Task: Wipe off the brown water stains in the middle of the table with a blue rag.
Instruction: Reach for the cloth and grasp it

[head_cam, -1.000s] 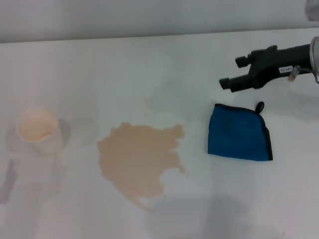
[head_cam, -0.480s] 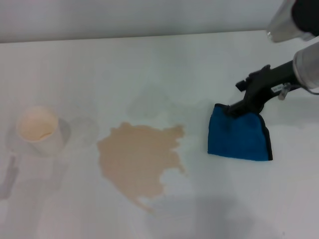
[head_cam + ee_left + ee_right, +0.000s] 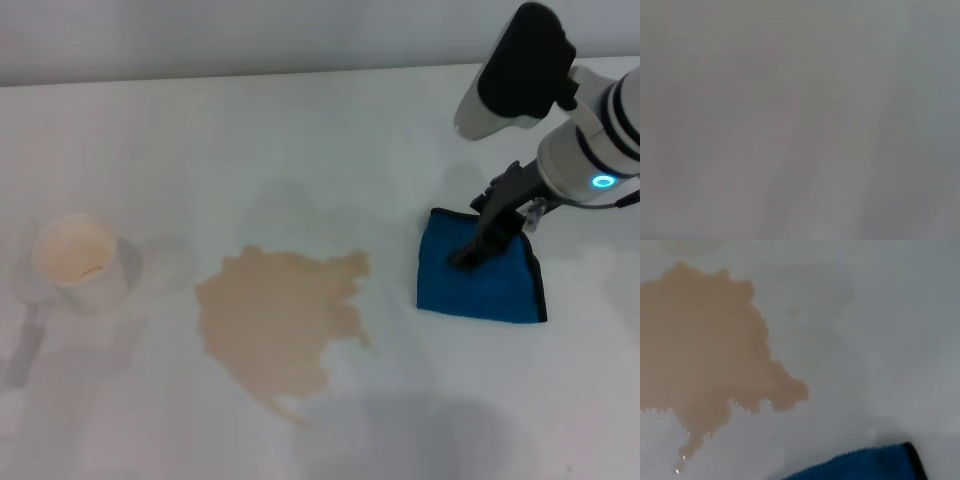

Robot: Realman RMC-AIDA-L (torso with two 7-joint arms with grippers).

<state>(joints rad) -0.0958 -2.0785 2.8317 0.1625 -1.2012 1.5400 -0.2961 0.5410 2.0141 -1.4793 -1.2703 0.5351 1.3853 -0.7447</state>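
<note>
The brown water stain (image 3: pixel 280 320) is a light-tan blotch with ragged edges in the middle of the white table (image 3: pixel 300 140). The blue rag (image 3: pixel 500 285), black-edged, lies flat to the right of it, apart from the stain. My right gripper (image 3: pixel 475 250) points steeply down onto the rag's far left part, its dark fingers open with the tips at the cloth. The right wrist view shows the stain (image 3: pixel 700 355) and a strip of the rag (image 3: pixel 865 465). My left gripper is out of view; the left wrist view shows only blank grey.
A white paper cup (image 3: pixel 78 258) with tan inside stands at the left of the table, apart from the stain. The table's far edge runs along the top of the head view.
My right arm has swung in from the far right and tipped down, bringing the gripper from above the table behind the rag onto the rag. Rag, stain and cup have not moved.
</note>
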